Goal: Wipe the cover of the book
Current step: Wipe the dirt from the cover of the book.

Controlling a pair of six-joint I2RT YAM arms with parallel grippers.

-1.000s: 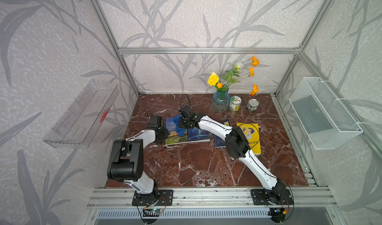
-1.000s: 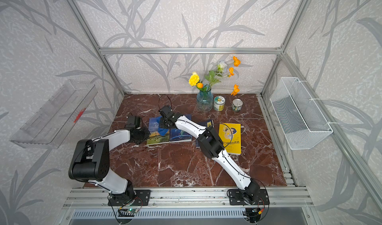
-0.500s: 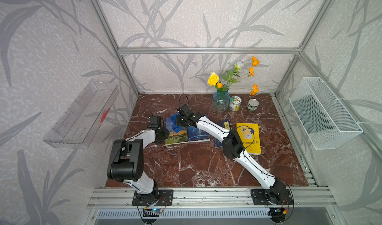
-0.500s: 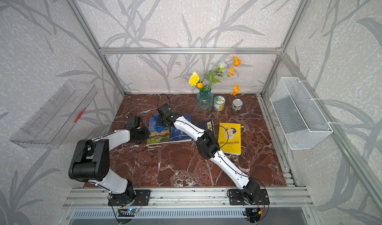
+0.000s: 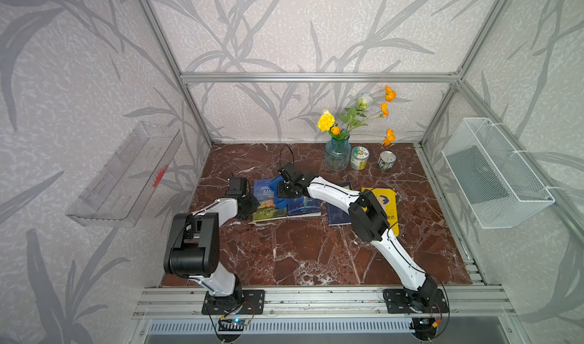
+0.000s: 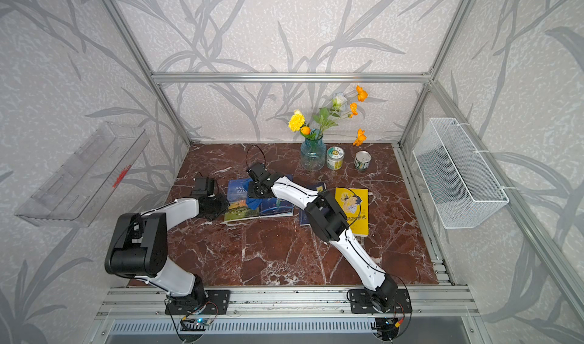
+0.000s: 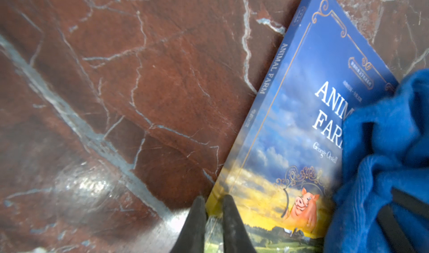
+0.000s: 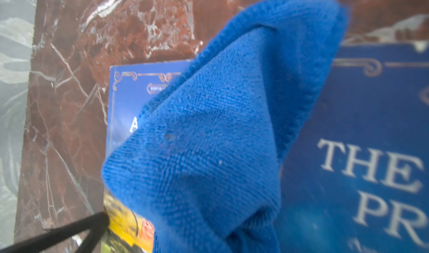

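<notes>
The book (image 5: 267, 200) (image 6: 240, 200) is a blue paperback with a yellow field and a pig on its cover (image 7: 290, 128), lying flat on the red marble top. My left gripper (image 7: 213, 207) (image 5: 252, 204) sits at its left edge, fingertips nearly together with the spine edge between them. My right gripper (image 5: 286, 189) (image 6: 257, 189) is shut on a bunched blue cloth (image 8: 209, 135) (image 7: 383, 147). The cloth rests on the cover's right part, hiding half the title. It also hides the right fingertips in the right wrist view.
A second blue book (image 5: 303, 205) lies against the first, then a dark blue one (image 5: 338, 213) and a yellow one (image 5: 384, 203) under my right arm. A vase of flowers (image 5: 337, 156) and two cans (image 5: 359, 158) stand at the back. A wire basket (image 5: 493, 175) hangs on the right wall.
My right arm swung the cloth a little left and back over the cover, then returned right to about where it began. The left arm and the book have stayed still.
</notes>
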